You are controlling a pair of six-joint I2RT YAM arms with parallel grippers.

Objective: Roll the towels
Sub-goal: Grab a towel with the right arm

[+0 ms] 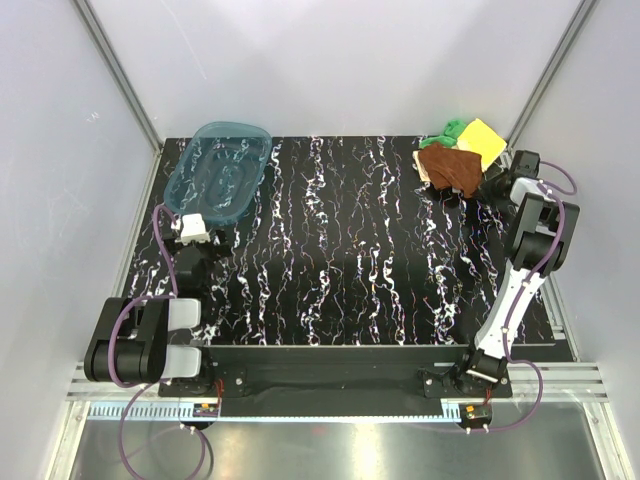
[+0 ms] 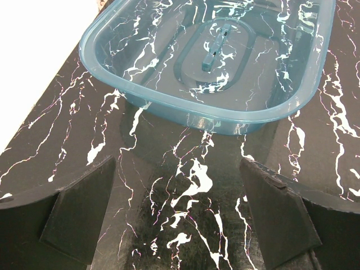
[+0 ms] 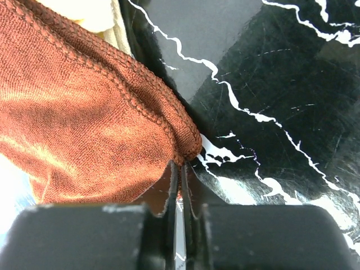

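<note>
My right gripper (image 3: 181,169) has its fingers clenched on the corner hem of the rust-brown terry cloth towel (image 3: 84,112). That towel lies heaped with the pale yellow cloth towel (image 1: 483,140) and the bright green cloth towel (image 1: 453,129) at the far right corner of the black marbled table (image 1: 330,260). My left gripper (image 2: 177,169) stands spread wide and empty, near the translucent teal plastic tray (image 2: 169,107).
</note>
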